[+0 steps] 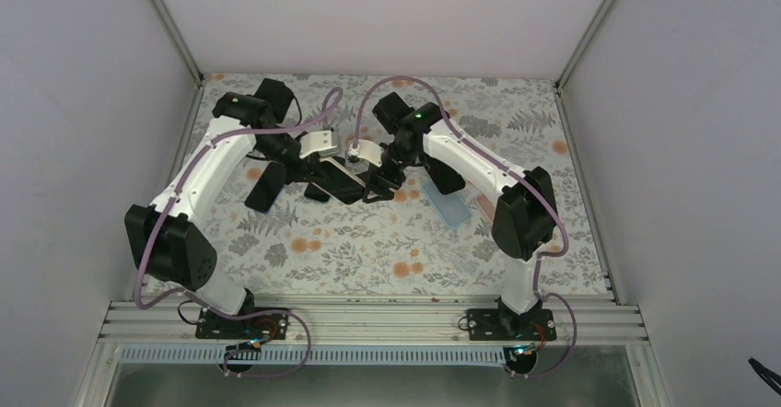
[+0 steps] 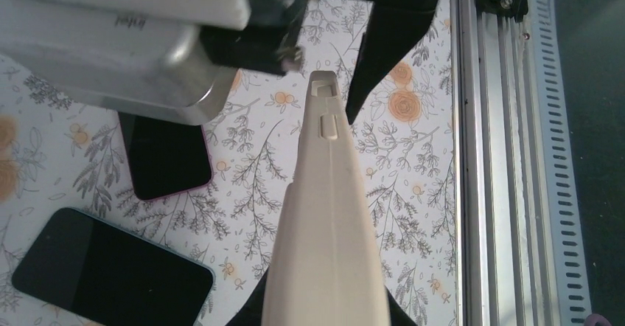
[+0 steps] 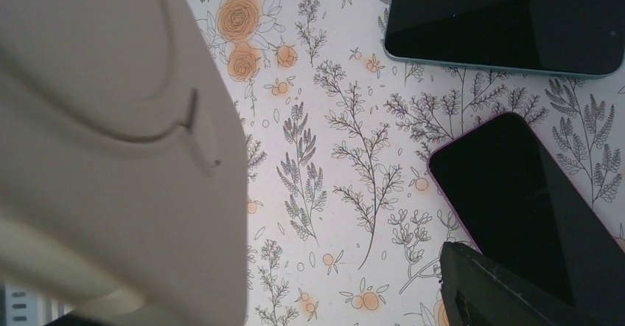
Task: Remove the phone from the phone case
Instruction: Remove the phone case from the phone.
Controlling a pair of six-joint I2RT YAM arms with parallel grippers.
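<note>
A beige phone case (image 2: 328, 215) is held edge-on above the table, its side buttons showing. I cannot tell whether a phone is inside it. My left gripper (image 2: 328, 307) is shut on its near end, black fingers showing on either side at the bottom. In the top view both grippers meet over the table's middle, the left (image 1: 332, 154) and the right (image 1: 370, 163). My right gripper (image 3: 324, 289) is open. The case (image 3: 110, 141) fills its left side, hiding that finger. Its right finger (image 3: 508, 289) stands apart from the case.
Two bare phones lie screen-up below the grippers, one pink-edged (image 2: 166, 156) and one blue-edged (image 2: 110, 274). They also show in the right wrist view, pink-edged (image 3: 516, 193) and blue-edged (image 3: 508, 23). A light blue case (image 1: 449, 206) lies to the right. The aluminium rail (image 2: 494, 156) marks the near edge.
</note>
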